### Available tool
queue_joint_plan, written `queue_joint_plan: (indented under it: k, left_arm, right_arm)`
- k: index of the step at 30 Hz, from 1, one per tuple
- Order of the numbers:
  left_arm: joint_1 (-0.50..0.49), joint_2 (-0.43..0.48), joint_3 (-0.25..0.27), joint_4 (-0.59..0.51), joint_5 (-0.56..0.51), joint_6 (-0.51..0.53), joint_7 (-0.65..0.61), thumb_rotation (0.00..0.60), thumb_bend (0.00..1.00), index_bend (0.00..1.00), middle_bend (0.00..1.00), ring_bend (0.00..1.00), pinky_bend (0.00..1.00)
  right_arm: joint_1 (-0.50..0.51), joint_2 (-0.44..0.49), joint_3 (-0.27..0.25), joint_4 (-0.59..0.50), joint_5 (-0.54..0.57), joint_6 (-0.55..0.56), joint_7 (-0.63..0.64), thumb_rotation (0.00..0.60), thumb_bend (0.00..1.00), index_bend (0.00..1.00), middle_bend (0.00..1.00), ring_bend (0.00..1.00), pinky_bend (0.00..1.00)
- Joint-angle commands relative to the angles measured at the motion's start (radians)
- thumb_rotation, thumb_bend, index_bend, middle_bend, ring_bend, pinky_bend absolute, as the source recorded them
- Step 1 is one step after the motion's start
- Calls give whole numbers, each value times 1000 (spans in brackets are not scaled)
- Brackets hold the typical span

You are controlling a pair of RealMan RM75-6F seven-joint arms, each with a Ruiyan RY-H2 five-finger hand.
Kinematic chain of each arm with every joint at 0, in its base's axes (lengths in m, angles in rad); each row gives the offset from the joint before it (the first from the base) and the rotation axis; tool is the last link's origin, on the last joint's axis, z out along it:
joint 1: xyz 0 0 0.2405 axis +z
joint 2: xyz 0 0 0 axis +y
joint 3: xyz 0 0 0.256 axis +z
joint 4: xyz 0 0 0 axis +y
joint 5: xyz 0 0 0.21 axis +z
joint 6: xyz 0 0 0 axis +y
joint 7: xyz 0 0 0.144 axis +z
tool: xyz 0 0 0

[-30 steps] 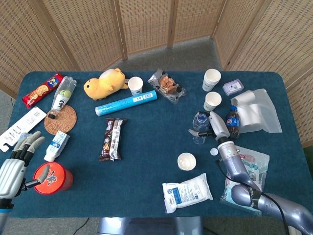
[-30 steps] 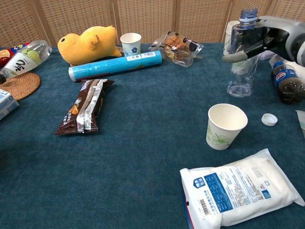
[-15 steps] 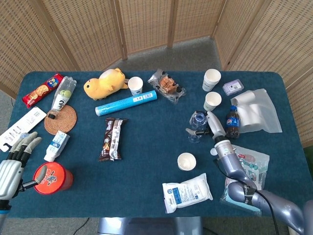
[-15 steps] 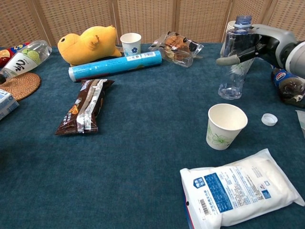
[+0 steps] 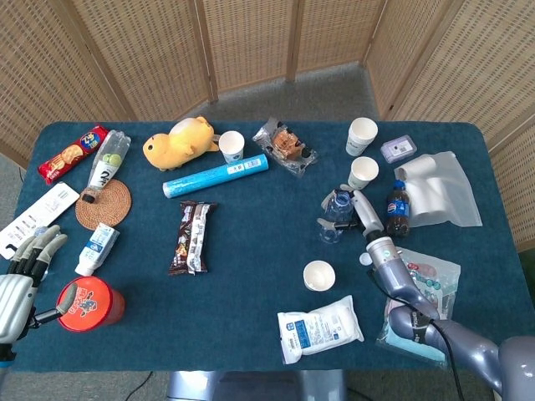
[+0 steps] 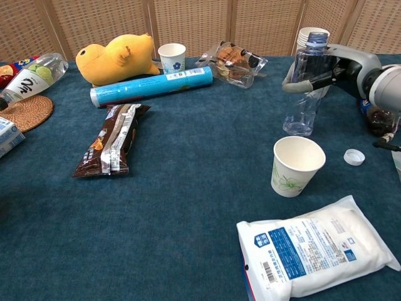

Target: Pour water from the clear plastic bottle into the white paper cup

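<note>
The clear plastic bottle (image 6: 302, 94) (image 5: 336, 214) has no cap on and stands nearly upright, its top leaning slightly right. My right hand (image 6: 332, 66) (image 5: 361, 209) grips it around the upper body from the right. The white paper cup (image 6: 296, 164) (image 5: 318, 275) stands empty on the blue cloth, just in front of the bottle and nearer the table's front edge. The bottle's white cap (image 6: 354, 157) (image 5: 365, 259) lies right of the cup. My left hand (image 5: 23, 280) hovers open at the table's left front corner, beside a red can (image 5: 90, 302).
A small cola bottle (image 6: 378, 118) lies right of the held bottle, and two more paper cups (image 5: 363, 172) stand behind it. A white pouch (image 6: 319, 251) lies in front of the cup. A blue tube (image 6: 153, 84), a snack pack (image 6: 113, 138) and a yellow plush (image 6: 119, 56) lie to the left.
My right hand has carried the bottle leftward and nearer to the cup. The left hand has barely moved at the left edge.
</note>
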Motion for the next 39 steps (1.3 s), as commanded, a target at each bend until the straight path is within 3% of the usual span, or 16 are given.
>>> queue_joint_plan:
  k: [1, 21, 28, 39]
  left_arm:
    - [1, 1, 1, -2, 0, -1, 2, 230, 464, 74, 54, 0, 0]
    - [0, 2, -4, -19, 10, 1, 21, 232, 464, 74, 54, 0, 0]
    - [-1, 1, -3, -22, 18, 2, 24, 230, 464, 74, 54, 0, 0]
    - [3, 1, 0, -16, 32, 13, 11, 230, 465, 74, 54, 0, 0]
  right_arm:
    - [5, -15, -13, 32, -22, -1, 38, 600, 238, 558, 472, 365, 86]
    - [-1, -9, -64, 133, -100, 35, 225, 600, 241, 522, 430, 270, 0]
    - [-12, 26, -83, 108, -118, 49, 248, 600, 240, 481, 391, 220, 0]
    - [-24, 88, -108, -7, -136, 73, 210, 600, 242, 314, 294, 129, 0]
